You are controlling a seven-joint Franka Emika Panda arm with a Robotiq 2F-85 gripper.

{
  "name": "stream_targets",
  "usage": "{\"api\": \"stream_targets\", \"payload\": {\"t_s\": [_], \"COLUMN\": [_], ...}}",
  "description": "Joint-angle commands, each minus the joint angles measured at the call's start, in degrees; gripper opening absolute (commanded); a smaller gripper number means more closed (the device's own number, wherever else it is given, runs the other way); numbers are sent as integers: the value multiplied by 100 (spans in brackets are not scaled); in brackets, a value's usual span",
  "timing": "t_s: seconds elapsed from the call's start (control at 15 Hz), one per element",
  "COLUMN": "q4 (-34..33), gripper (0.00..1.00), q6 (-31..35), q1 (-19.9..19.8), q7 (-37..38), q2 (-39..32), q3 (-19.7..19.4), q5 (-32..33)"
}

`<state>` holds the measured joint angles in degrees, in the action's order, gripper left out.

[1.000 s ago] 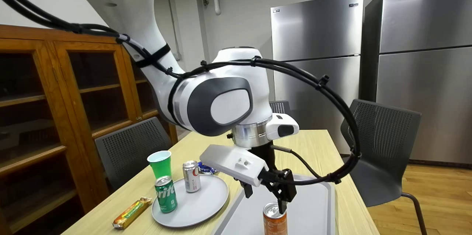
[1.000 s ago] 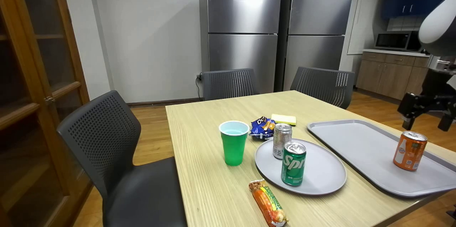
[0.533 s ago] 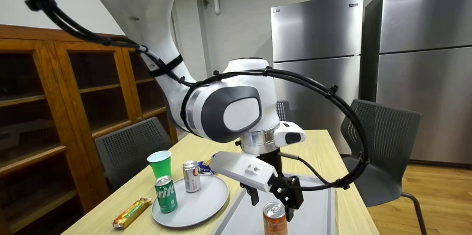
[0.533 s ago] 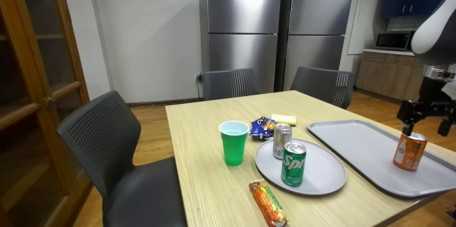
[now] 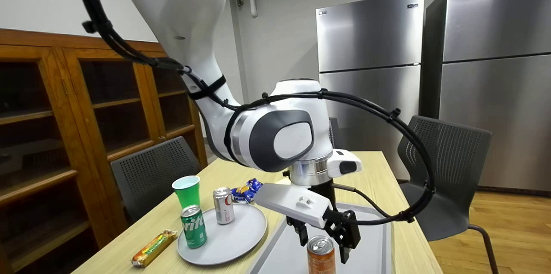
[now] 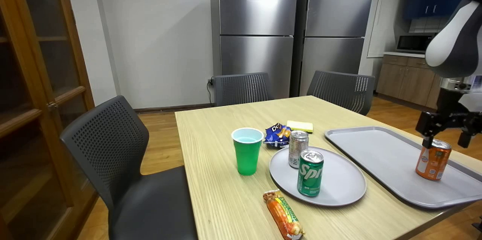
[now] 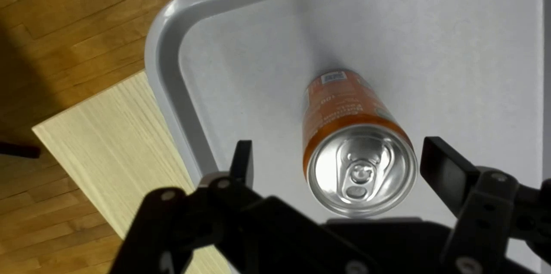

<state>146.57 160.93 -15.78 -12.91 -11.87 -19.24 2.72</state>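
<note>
An orange can (image 7: 340, 106) stands upright on the grey tray (image 7: 241, 72). My gripper (image 7: 337, 151) is open above it, with the can's silver lid between the two fingers in the wrist view. The right finger pad (image 7: 445, 175) looks close to the lid's rim, while a wider gap separates the left finger (image 7: 244, 160) from the can. In an exterior view the gripper (image 5: 324, 251) straddles the top of the can (image 5: 321, 263). In an exterior view a dark fingertip (image 6: 427, 142) overlaps the can's upper edge; contact is hard to tell.
A round grey plate (image 6: 346, 183) holds a green Sprite can (image 6: 310, 174) and a silver can (image 6: 298, 149). Around it lie a green cup (image 6: 247, 153), a blue snack bag (image 6: 278, 134), a yellow sponge (image 6: 300, 126) and an orange-wrapped bar (image 6: 283, 215). Chairs border the table.
The arm has come down and shifted across, rightward in an exterior view, so the open fingers are lower and on either side of the orange can's top. The can has not moved.
</note>
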Motion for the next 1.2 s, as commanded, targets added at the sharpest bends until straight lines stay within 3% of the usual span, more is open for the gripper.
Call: {"api": "stream_targets", "payload": {"t_s": [0.0,0.6,0.67,0.73,1.0,1.13], "q4": [-215,-261,-254,-259,-272,-244], "gripper": [100,100,75,74,42,39], "q6": [-92,-71,-43,-38,-44,-38], "q1": [-150,-152,-172,-165,-178,-186], "q7": [-137,-119,-155,-147,-177,-214], "q2": [-179,-343,-339,-347,-348,-305], "q3": [179,262,283,275,299,328], "q5": [36,64,40,55,27,3]}}
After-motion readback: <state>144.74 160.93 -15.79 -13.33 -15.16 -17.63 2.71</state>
